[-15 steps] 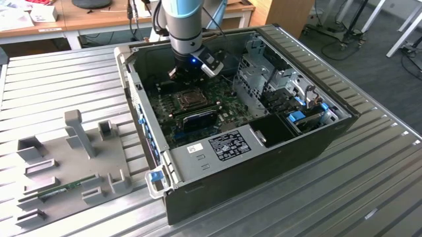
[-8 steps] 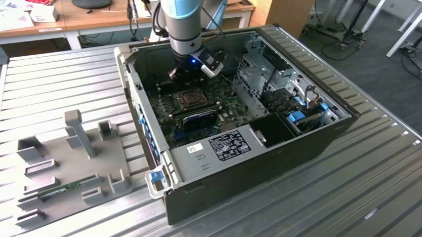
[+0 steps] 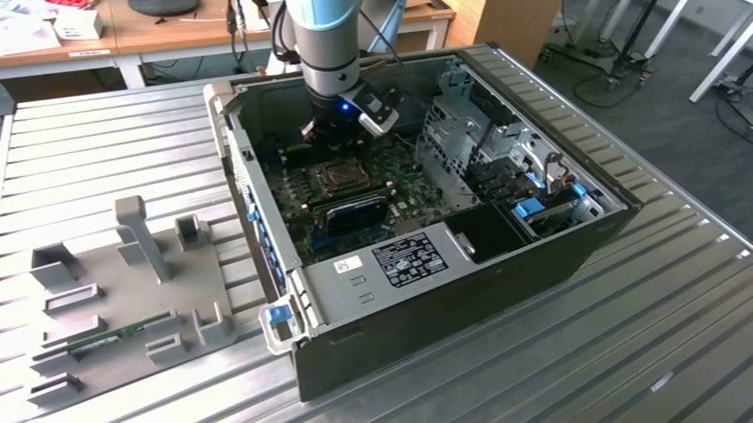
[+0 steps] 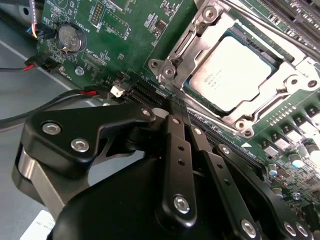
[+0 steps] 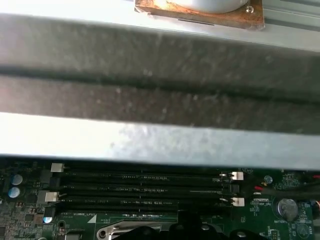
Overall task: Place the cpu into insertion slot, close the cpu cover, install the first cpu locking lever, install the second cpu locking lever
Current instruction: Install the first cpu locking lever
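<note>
Hovering low inside the open computer case, the arm carries its pincer just above the green motherboard, close to the case's far wall in the exterior view. In the second wrist view the pincer shows its black fingers drawn together, nothing visible between them, their tips hanging over the board just beside the insertion slot.

The cpu lies flat in that slot, its pale metal face upward. The cpu cover is down around the chip, its silvery frame bordering the face on every visible side, with screws at its corners. In the exterior view the slot sits near the board's middle, directly beneath the pincer, the chip too small there to make out clearly.

A round coin battery sits on the board well apart from the slot, and red and black wires run past the pincer's knuckle. In the first wrist view long black memory slots run side by side below the grey case wall.

The case rests on a ribbed metal bench. Toward the exterior view's left, a grey fixture tray lies on the bench with upright blocks and a green memory stick.
</note>
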